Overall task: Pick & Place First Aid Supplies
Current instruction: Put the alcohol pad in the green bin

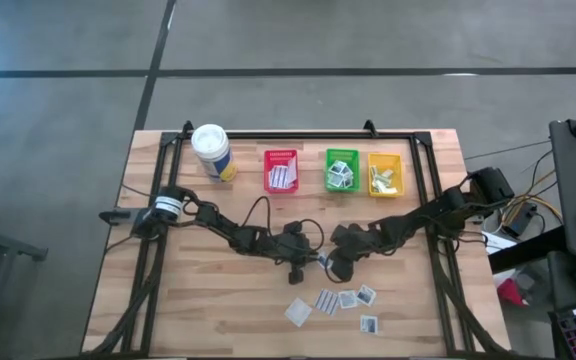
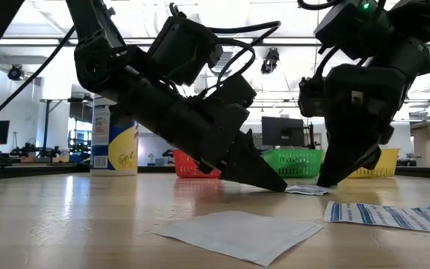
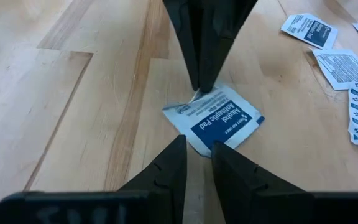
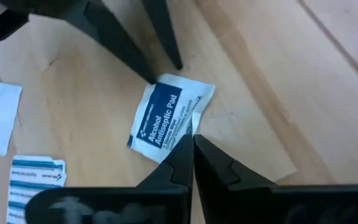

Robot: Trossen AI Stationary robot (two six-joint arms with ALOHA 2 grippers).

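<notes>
Pinching one edge of the alcohol antiseptic pad point(image 4: 169, 115), the right gripper point(image 4: 191, 134) had its two fingers pressed together on the packet's white border, right down at the wooden table point(image 1: 218, 300). Facing it from the other side, the left gripper point(image 3: 197, 146) stood tips-down with its fingers a little apart, their points at the opposite edge of that same pad, which lay flat on the boards with its dark-blue print facing up. From table height, both dark grippers leaned in toward each other, tips meeting at the small packet between them. Nearer the table's front edge lay more packets point(image 1: 348, 299) in a loose cluster, among them a plain white square point(image 1: 298, 311) and a striped one point(image 1: 327, 300). Along the far side sat the red bin point(image 1: 281, 170), the green bin point(image 1: 342, 169) and the yellow bin point(image 1: 384, 173), each already holding some supplies, with a white canister point(image 1: 212, 152) standing upright just left of the red one.
</notes>
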